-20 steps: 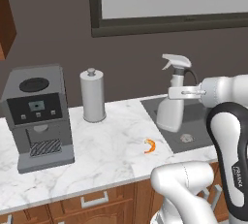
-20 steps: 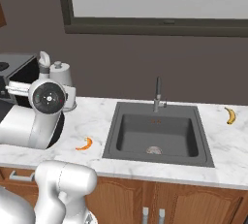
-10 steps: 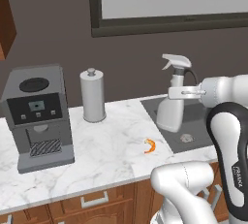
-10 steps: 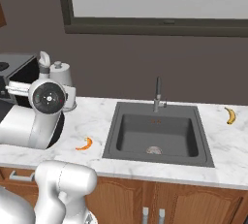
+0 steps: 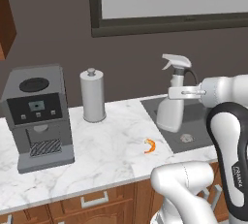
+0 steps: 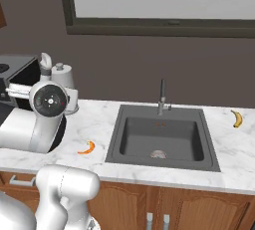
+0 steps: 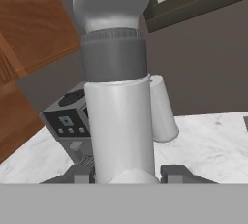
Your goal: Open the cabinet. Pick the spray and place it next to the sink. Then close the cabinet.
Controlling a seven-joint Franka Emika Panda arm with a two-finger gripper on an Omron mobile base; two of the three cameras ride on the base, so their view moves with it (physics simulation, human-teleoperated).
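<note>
Fingers (image 5: 177,92) grip the spray (image 5: 172,105) at its neck, held upright in the air, still away from the sink; carry it over next to the sink, lower it onto the desk (image 5: 111,140), then release.

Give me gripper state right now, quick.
Gripper: closed on the spray, fingers at its neck, bottle held upright.

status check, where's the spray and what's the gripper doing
Gripper shut on the spray, clamped at its neck. Bottle upright in the air, still away from the sink. Orange bit on the counter nearby, nothing blocking.
</note>
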